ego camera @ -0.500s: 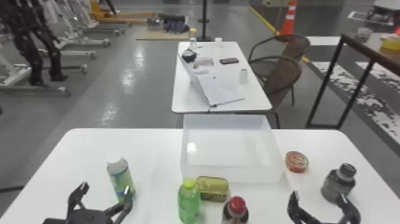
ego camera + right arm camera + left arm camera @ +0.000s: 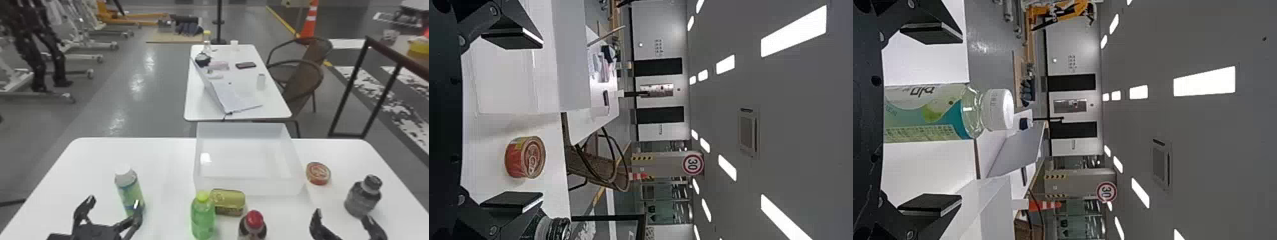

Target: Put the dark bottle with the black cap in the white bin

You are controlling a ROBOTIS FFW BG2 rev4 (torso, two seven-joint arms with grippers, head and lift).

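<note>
There are four bottles on the near table (image 2: pixel 95 166), and all four stand upright. The dark bottle with the black cap (image 2: pixel 363 198) is one of them, at the right side, outside the white bin (image 2: pixel 249 186). The right gripper (image 2: pixel 342 215) is near it, on the near side, with its two fingers well apart and holding nothing. In the right wrist view this bottle is seen beside one finger, not in the gap.

The left gripper (image 2: pixel 114 202) is at the near left, also with two fingers apart and nothing held. One white-capped bottle (image 2: pixel 131 193) stands just beyond it; the left wrist view shows this bottle in the space between the fingers.

The other two bottles are in the near middle: one green bottle (image 2: pixel 203 220) and, to its right, one red-capped bottle (image 2: pixel 252 228). There are two tins (I count them carefully): one gold tin (image 2: pixel 227 202) on the near side of the bin, and one round red tin (image 2: pixel 318 173) to the right of it. The bin is single and has nothing inside.

Farther away there are one second table (image 2: pixel 198 102) with one laptop (image 2: pixel 236 95), and two chairs at its right.
</note>
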